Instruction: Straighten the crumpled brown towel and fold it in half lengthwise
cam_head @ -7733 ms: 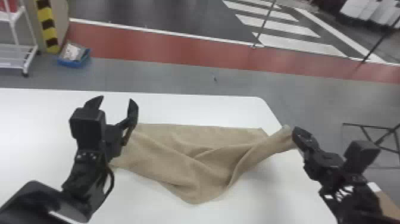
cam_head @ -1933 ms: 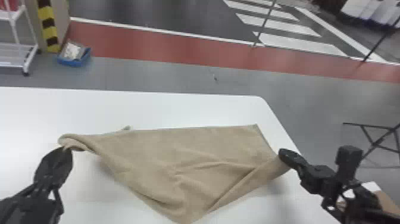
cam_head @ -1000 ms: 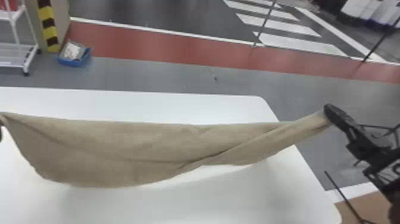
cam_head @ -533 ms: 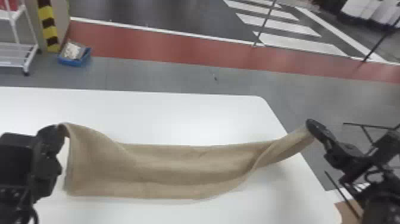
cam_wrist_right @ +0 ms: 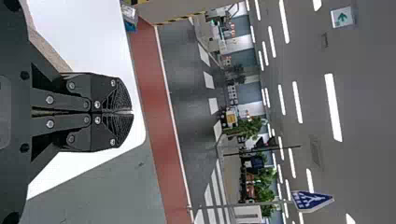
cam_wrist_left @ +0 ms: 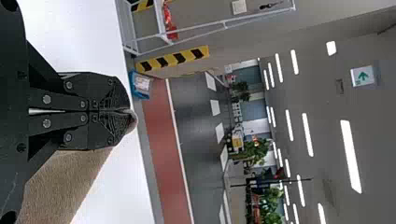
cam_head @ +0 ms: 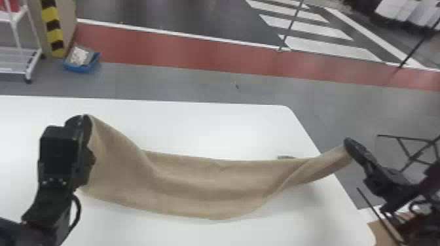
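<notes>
In the head view we see the towel (cam_head: 196, 186) strung across, its middle sagging towards the near side and its right part twisted. Our left gripper (cam_head: 85, 118) and right gripper (cam_head: 348, 144) are closed on its ends; the left wrist view adds a sliver of cloth poking past the pinched tips. Beneath lies the white table (cam_head: 203, 126), its far right corner rounded. Beyond, we have a blue bin (cam_head: 78, 68) on the far left, a red floor strip (cam_head: 163, 50), then white stripes (cam_head: 330, 49). The right wrist view gives us a blue triangular sign (cam_wrist_right: 310, 200) and ceiling lights (cam_wrist_right: 333, 107).
</notes>
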Robot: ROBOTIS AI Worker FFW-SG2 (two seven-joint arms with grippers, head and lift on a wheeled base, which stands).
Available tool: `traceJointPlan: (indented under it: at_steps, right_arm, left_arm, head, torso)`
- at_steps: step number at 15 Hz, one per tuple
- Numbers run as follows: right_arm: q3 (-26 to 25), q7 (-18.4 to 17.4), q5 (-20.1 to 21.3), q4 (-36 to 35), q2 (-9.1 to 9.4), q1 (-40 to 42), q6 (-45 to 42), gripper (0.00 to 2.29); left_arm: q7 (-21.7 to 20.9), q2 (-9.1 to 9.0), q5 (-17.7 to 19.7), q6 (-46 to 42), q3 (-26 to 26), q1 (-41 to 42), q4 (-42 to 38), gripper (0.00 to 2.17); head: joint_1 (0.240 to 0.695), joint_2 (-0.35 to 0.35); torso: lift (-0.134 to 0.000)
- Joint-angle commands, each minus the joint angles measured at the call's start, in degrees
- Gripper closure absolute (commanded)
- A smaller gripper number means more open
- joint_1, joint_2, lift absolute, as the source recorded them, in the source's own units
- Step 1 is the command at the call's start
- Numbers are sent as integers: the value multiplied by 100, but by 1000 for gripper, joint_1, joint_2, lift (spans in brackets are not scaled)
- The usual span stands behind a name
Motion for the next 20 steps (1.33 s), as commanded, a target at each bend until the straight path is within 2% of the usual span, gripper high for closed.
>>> traceJointPlan:
  at_steps: [1,4,5,8,9,11,14,16,18,20]
  right_arm:
    - [-193,0,-308,-325,35,35,91,1636]
    - [-395,-79,-712,-887,27,-96,425,1636]
    - [-447,-149,-782,-1063,35,-175,636,1636]
    - [-799,-492,-1512,-1432,53,-307,1287,1636]
    - [-808,-615,-1538,-1450,71,-316,1340,1632]
    - [-641,-861,-1292,-1309,115,-316,1304,1636]
    - [-307,-896,-853,-808,238,-255,619,1636]
    - [-149,-949,-668,-518,176,-316,443,1632]
    - [80,-1046,-563,-202,62,-527,285,1636]
    - [423,-1134,-290,273,-96,-993,144,1636]
  left_arm:
    - [-5,43,40,138,94,94,-473,1382]
    - [-22,69,57,173,358,269,-859,1382]
    - [-31,69,84,173,393,287,-939,1382]
    - [-31,122,163,173,727,515,-1404,1382]
    - [-13,174,172,173,815,568,-1501,1382]
    - [13,174,172,173,797,419,-1475,1382]
    - [127,113,181,102,569,94,-947,1379]
    - [83,87,216,102,542,-65,-596,1382]
    - [66,78,286,67,577,-205,-394,1382]
    - [22,87,471,67,639,-504,-95,1382]
  head:
    - [695,-350]
    - [695,-350]
    - [678,-350]
    - [638,-350]
    - [629,-350]
    - [609,-350]
    - [611,-350]
    - [623,-350]
    - [646,-350]
    - [648,-350]
  torso:
    - [-124]
    - [-124]
    - [-124]
    - [-124]
    - [-124]
    - [-124]
    - [-124]
    - [-124]
    - [-124]
    - [-124]
